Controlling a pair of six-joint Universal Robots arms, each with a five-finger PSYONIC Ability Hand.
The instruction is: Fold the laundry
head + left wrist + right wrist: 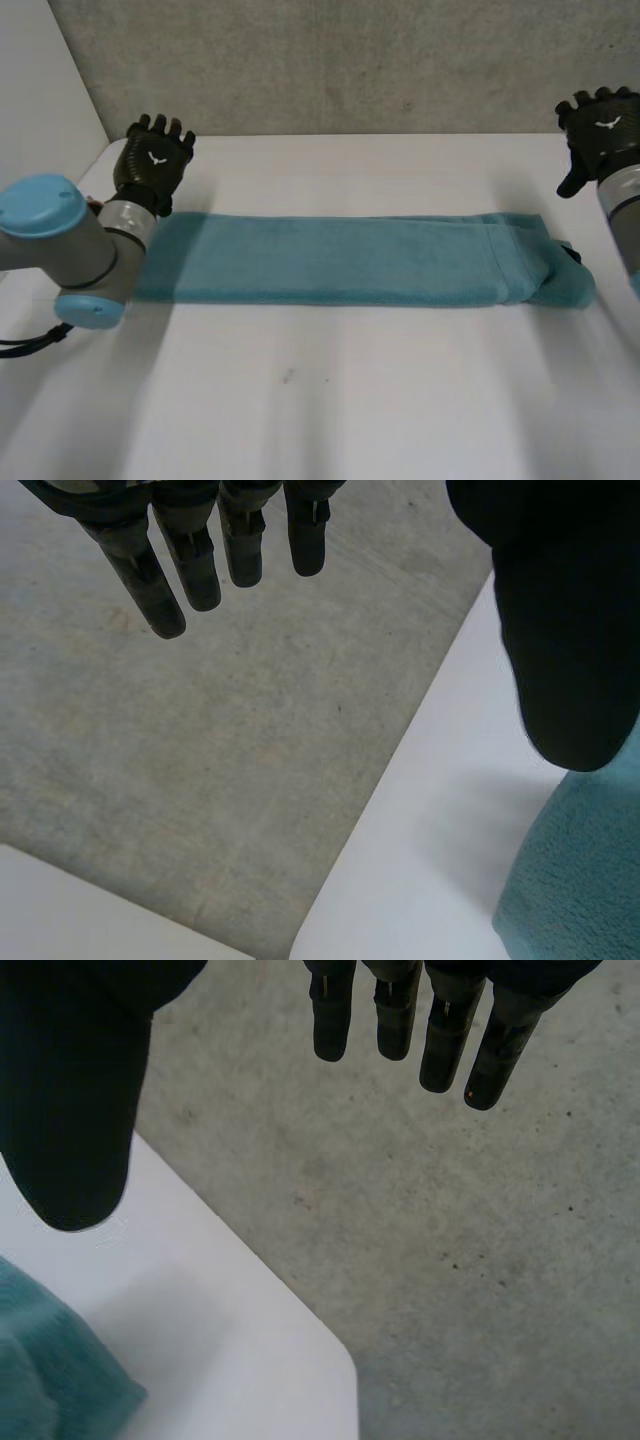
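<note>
Past each end of the towel (pixel 340 260), left hand (pixel 152 160) and right hand (pixel 600 130) hover, fingers (pixel 150 575) straight

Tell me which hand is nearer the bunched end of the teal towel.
Right. The right hand is open just behind the bunched end of the teal towel; the left hand is open behind the towel's opposite end.
</note>
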